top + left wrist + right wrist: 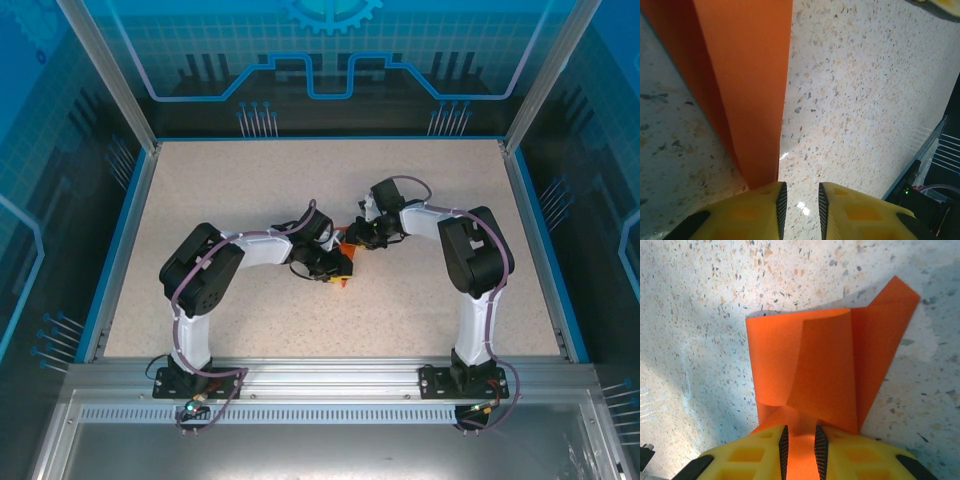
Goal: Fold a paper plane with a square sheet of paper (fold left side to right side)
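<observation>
The square sheet of paper [350, 247] is bright orange and lies partly folded in the middle of the speckled table, between the two grippers. In the right wrist view the paper [830, 360] has one flap curling over the rest and a corner pointing up right. My right gripper [801, 429] [368, 240] stands over its far part with the jaws a little apart, and orange paper fills the gap between them. My left gripper [800, 187] [340, 270] is open with bare table between the jaws. The paper [750, 75] runs up from beside its left finger.
The speckled tabletop [250, 190] has a blue rim [540, 230] and aluminium posts at the back corners. A yellow finger of the other gripper [940, 6] peeks in at the top right of the left wrist view.
</observation>
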### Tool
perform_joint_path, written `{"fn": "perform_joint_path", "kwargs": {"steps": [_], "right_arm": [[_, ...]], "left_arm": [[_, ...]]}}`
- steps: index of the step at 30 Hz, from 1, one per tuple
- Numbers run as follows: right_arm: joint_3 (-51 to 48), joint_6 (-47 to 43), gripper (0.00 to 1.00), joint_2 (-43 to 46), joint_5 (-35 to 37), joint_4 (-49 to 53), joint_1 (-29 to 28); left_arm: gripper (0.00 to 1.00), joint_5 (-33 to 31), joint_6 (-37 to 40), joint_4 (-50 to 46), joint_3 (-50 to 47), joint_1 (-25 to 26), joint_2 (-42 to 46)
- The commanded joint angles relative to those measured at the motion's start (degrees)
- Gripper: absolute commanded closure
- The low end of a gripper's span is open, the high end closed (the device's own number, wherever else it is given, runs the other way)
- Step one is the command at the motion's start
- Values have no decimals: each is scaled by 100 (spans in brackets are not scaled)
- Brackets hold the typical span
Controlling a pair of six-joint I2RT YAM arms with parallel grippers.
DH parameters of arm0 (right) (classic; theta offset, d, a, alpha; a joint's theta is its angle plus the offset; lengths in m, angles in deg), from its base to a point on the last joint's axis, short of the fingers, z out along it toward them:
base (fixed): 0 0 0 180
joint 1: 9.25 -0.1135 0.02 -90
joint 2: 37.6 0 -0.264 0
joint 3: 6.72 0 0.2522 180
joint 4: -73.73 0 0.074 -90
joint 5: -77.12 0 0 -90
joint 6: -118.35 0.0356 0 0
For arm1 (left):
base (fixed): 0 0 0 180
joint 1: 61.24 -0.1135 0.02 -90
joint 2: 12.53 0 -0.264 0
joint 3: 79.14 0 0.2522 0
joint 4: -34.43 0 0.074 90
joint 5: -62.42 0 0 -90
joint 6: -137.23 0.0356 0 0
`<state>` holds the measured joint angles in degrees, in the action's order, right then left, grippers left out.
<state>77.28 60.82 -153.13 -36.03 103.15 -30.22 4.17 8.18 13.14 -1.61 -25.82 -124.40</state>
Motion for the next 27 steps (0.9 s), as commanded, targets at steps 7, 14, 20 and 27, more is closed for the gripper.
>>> {"fn": "perform_joint_path", "kwargs": {"steps": [7,14,20,27], "right_arm": [[-98,-91,74,-322,268,501,-52],[-107,-83,74,-321,259,499,-56],[-98,-90,74,-332,253,500,-56],[-98,-99,74,-330,253,506,-56]], "left_arm": [[70,195,-132,207,-93,2,-141],[69,416,-325,703,-189,26,-106],[64,415,-301,858,-279,6,273],[63,453,-265,886,-274,-16,295]]}}
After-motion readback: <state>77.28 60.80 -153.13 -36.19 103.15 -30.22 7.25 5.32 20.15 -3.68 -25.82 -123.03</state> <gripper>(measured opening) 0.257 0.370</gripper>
